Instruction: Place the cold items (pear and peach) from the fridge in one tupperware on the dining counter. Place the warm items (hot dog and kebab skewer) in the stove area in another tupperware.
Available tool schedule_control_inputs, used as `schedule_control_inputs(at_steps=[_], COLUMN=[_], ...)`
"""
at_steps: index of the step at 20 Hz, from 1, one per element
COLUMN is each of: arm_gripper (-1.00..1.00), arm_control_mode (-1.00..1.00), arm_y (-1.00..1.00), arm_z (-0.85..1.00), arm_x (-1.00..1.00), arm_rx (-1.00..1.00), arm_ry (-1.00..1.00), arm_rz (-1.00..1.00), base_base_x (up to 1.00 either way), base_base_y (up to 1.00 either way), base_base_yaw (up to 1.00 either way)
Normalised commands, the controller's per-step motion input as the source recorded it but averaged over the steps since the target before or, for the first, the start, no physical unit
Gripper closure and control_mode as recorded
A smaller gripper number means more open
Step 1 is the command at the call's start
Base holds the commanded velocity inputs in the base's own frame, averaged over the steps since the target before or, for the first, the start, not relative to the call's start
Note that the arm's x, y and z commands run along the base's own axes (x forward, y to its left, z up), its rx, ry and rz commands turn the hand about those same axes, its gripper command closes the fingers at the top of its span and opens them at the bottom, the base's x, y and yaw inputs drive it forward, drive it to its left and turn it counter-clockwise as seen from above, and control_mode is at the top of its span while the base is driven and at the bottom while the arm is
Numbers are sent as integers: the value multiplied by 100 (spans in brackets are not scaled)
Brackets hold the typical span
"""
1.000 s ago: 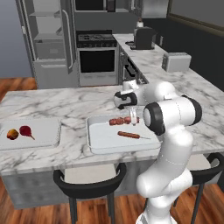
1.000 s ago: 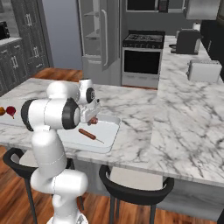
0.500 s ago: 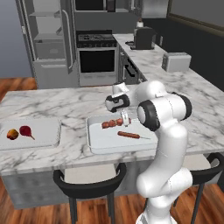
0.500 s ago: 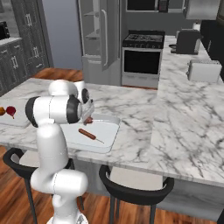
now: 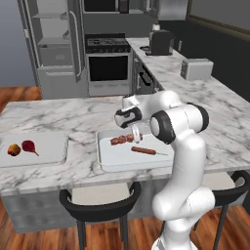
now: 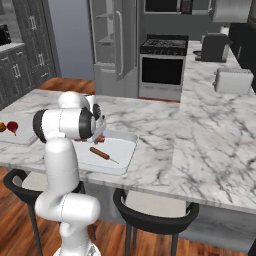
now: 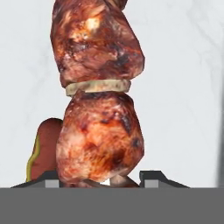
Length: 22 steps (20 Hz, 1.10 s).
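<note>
My gripper [image 5: 133, 137] is shut on the kebab skewer [image 5: 124, 140], chunks of browned meat, and holds it level just above the white tupperware [image 5: 105, 159] on the dining counter. In the hand view the kebab skewer [image 7: 98, 109] runs up between my fingertips [image 7: 153, 177]. The hot dog [image 5: 144, 151] lies in the same tupperware, right of the skewer, and the hot dog [image 7: 43, 148] shows behind the meat. The peach [image 5: 13, 149] and the pear [image 5: 29, 145] lie in a second tupperware [image 5: 51, 146] at the left.
Two black stools [image 5: 100, 205] stand under the counter's front edge. Behind the counter are the stove [image 5: 107, 63] and the fridge [image 5: 51, 49]. A toaster [image 5: 197, 69] and a coffee machine [image 5: 161, 43] stand on the right counter.
The gripper has carried the kebab skewer left and down, from above the tupperware's right side to low over its middle. The hot dog and fruit have not moved.
</note>
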Motion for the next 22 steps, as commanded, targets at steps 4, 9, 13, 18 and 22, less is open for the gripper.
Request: schedule_control_inputs(at_steps=[4, 9, 13, 18, 22], arm_gripper=[-100, -100, -100, -100, -100], arm_control_mode=[-100, -100, -100, -100, -100], arm_y=[1, 3, 7, 14, 5], arm_z=[-14, -11, -7, -1, 7], arm_x=[8, 10, 9, 1, -12], arm_rx=[0, 0, 0, 0, 0], arm_ry=[0, 0, 0, -1, -7], arm_rz=[1, 2, 1, 0, -1], base_base_x=[0, 0, 0, 0, 0], base_base_y=[0, 0, 0, 0, 0], base_base_yaw=[0, 0, 0, 0, 0])
